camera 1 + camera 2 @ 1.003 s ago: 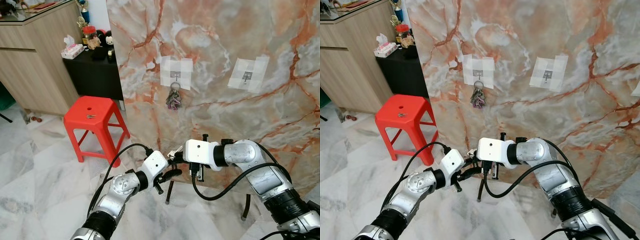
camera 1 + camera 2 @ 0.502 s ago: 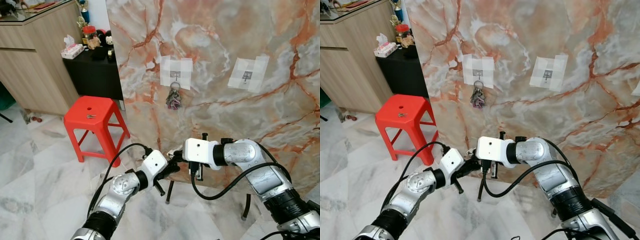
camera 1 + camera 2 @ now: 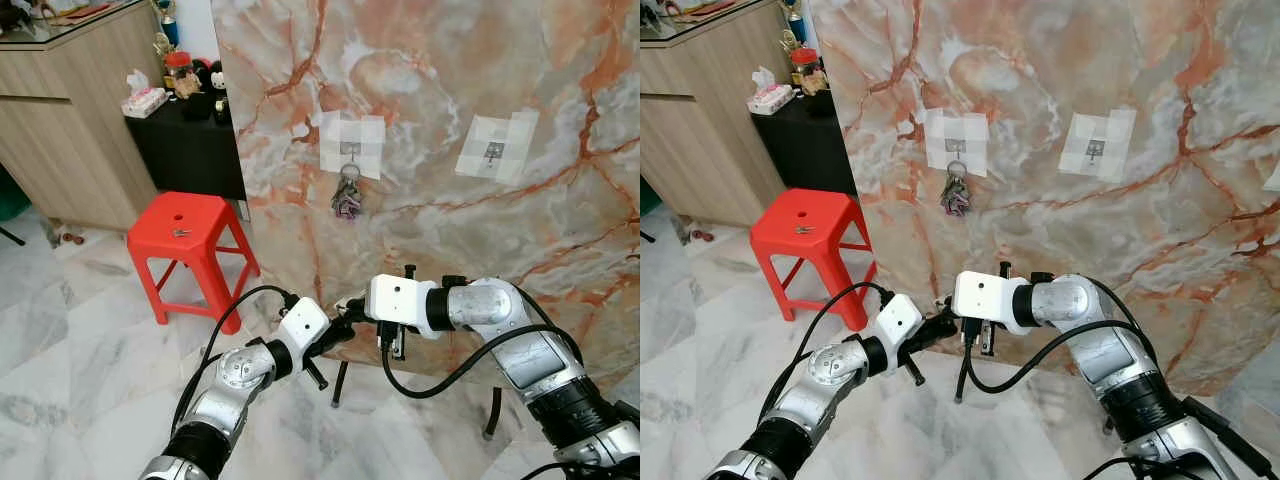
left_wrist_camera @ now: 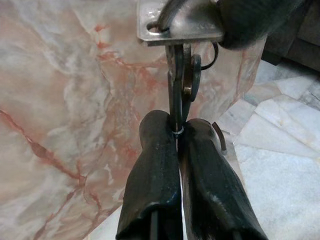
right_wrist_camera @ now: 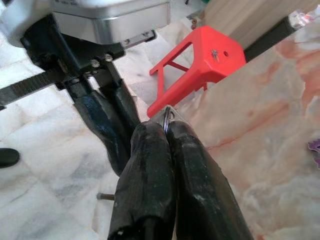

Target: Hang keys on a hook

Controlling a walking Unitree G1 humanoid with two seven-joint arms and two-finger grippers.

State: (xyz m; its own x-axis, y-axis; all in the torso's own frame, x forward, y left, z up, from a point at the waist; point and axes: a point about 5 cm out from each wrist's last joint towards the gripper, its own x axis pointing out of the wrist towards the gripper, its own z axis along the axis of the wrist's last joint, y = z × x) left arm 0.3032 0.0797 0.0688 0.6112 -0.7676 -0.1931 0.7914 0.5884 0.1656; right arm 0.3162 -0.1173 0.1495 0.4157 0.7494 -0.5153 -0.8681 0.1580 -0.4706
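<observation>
Right claw (image 5: 168, 131) pinched on key ring (image 5: 168, 114), red stool (image 5: 202, 56) beyond.

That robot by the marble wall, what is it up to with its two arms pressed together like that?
It is handling a small set of keys low in front of the marble wall. The left pincer and the right pincer meet there, both closed on the keys, as if passing them over. On the wall above, one hook already carries a key bunch, while the second hook is bare. Nothing has been hung from this pair yet.
</observation>
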